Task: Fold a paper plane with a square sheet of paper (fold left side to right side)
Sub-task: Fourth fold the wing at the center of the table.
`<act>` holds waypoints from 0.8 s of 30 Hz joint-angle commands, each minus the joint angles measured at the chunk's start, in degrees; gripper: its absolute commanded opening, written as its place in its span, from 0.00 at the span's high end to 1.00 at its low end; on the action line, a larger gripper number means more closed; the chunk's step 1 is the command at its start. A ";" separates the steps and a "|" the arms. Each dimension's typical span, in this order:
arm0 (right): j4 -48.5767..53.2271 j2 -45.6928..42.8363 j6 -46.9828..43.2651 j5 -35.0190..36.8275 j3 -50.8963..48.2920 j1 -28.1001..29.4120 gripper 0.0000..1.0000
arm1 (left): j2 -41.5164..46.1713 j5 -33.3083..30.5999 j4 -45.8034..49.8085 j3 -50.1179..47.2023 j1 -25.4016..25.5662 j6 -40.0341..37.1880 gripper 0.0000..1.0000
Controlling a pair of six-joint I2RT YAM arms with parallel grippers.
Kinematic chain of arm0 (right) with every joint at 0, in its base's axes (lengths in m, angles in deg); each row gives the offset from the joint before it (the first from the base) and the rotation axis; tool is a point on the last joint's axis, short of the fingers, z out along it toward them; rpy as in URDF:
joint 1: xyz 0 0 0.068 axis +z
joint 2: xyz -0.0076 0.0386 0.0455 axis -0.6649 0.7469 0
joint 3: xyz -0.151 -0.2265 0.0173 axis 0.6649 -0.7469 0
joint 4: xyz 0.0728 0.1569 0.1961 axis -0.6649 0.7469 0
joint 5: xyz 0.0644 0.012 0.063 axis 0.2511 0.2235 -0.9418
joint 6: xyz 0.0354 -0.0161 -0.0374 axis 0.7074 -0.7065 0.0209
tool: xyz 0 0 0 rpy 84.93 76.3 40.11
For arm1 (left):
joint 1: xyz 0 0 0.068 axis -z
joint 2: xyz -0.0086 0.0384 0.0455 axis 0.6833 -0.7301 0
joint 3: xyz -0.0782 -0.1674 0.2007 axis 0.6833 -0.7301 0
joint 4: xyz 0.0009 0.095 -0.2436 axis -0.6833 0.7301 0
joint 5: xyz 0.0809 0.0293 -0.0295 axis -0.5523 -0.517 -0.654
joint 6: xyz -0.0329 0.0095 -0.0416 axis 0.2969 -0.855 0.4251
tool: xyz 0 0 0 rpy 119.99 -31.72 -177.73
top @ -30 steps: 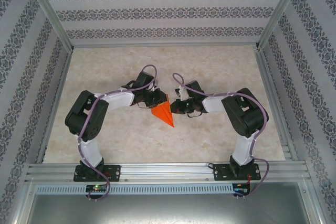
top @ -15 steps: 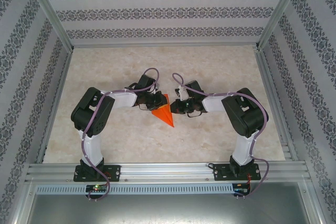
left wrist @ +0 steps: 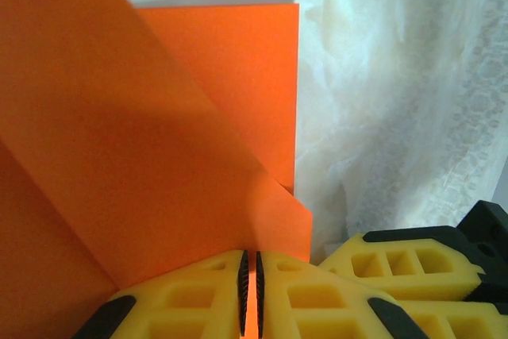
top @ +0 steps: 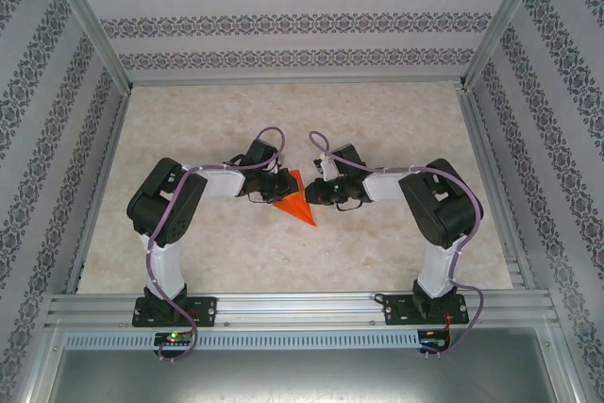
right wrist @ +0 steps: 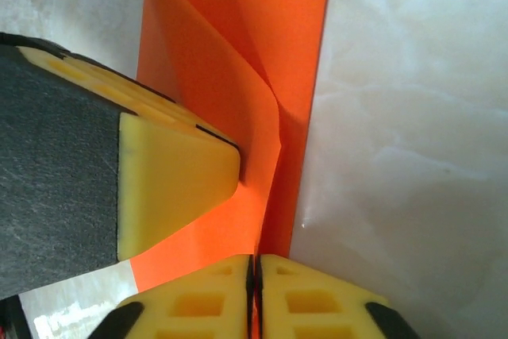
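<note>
Orange paper (top: pixel 296 205), folded to wedge, lies mid-worktop (top: pixel 377 120) between arms, tip toward bases. Left pincer (left wrist: pixel 249 295) pressing down on its folded flap. Right pincer (right wrist: pixel 254 295) clamped on raised fold.

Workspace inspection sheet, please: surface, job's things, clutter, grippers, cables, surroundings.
Surface: pale marbled tabletop.
Job's things: bright orange folded paper wedge, tip pointing toward the near edge, held between both grippers.
Clutter: nothing seen.
Grippers: left gripper pressing down on the paper; right gripper shut on it.
Cables: purple cables routed along the left arm and right arm.
Surroundings: patterned wallpaper walls; aluminium frame rail at the near edge.
</note>
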 commanded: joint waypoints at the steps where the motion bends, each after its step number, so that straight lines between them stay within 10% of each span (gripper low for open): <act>1: 2.39 -3.91 -0.32 2.09 -0.05 -0.19 0.79 | -1.52 -2.40 1.97 -2.65 0.27 0.08 0.84; 24: 7.51 -3.76 0.72 -9.66 -1.40 4.14 0.79 | -0.90 -2.45 2.51 -2.34 0.45 -0.34 0.84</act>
